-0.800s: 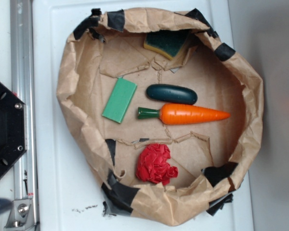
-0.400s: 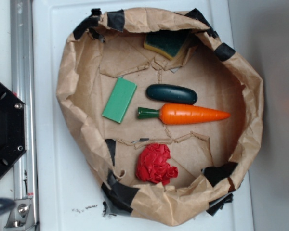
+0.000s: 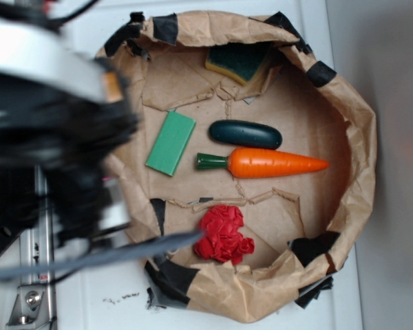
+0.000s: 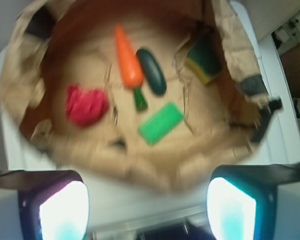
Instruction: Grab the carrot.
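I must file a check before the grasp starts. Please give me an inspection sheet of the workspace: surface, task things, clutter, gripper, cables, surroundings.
Surface: crumpled brown paper nest, edges patched with black tape, on a white tray.
Job's things: carrot lies flat in the nest, tip pointing away from the arm, untouched.
Clutter: dark green cucumber right beside the carrot; green block; red crumpled ball; sponge at the rim.
Gripper: gripper open, holding nothing, outside the nest edge.
Cables: dark cable, blurred, near the arm.
Surroundings: metal rail; blurred arm covers the tray's side.
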